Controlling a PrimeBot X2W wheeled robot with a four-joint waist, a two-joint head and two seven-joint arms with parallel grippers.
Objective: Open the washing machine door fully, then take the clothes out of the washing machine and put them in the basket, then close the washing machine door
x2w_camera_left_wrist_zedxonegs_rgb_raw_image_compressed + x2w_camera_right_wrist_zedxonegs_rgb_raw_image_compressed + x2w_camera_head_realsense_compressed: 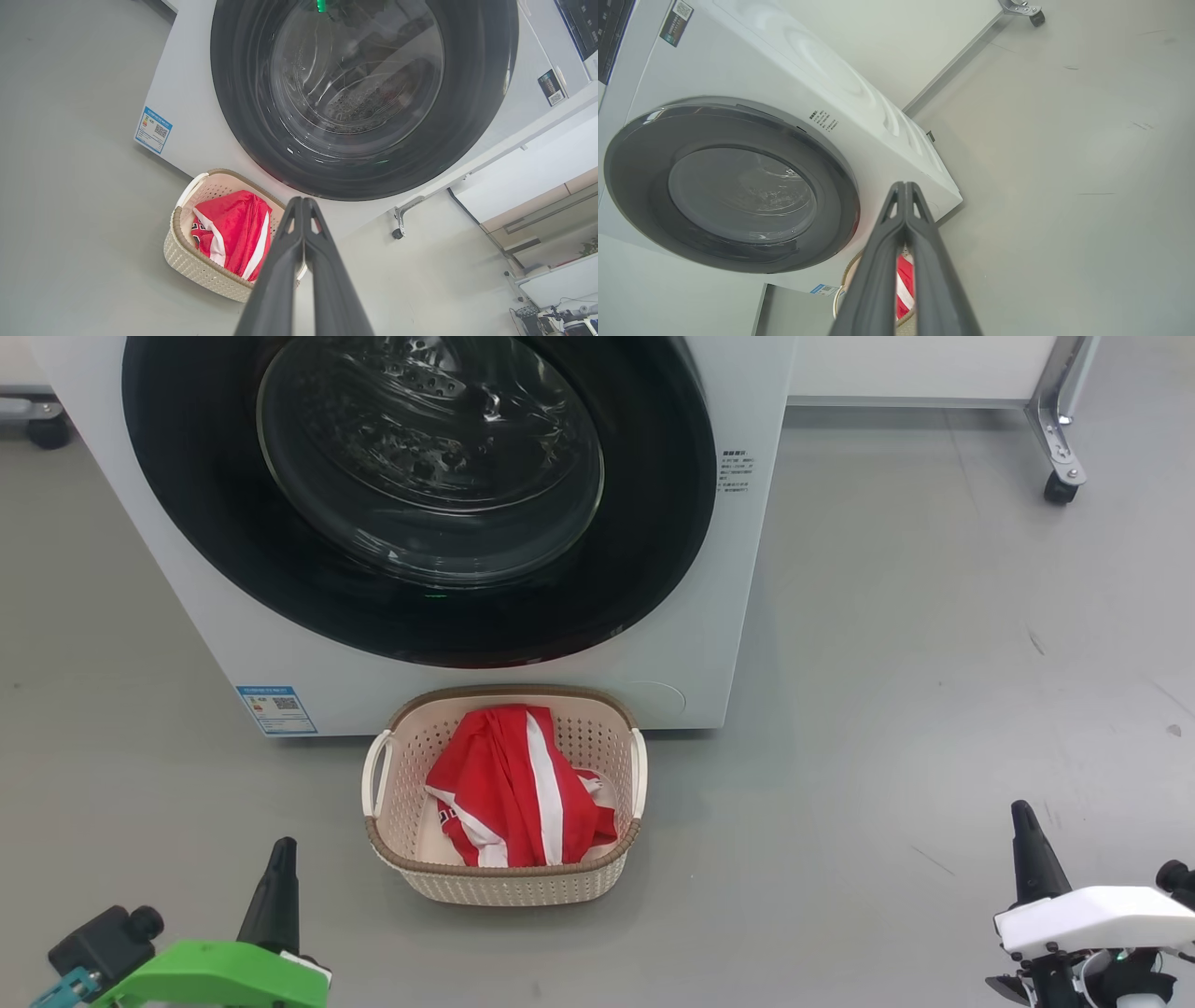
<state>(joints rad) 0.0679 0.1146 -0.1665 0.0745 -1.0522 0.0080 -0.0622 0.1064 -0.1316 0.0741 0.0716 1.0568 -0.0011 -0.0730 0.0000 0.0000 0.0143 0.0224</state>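
Observation:
The white washing machine stands ahead with its black-rimmed round door lying flat against the front, glass window at its centre. On the floor right in front sits the cream basket, holding the red clothes with white stripes. My left gripper is at the lower left, shut and holding nothing, well left of the basket. My right gripper is at the lower right, also shut with nothing in it. The left wrist view shows the door, basket and clothes; the right wrist view shows the door.
A blue label sits on the machine's lower left corner. A metal frame leg with a caster stands at the back right. Grey floor spreads on both sides of the machine and around the basket.

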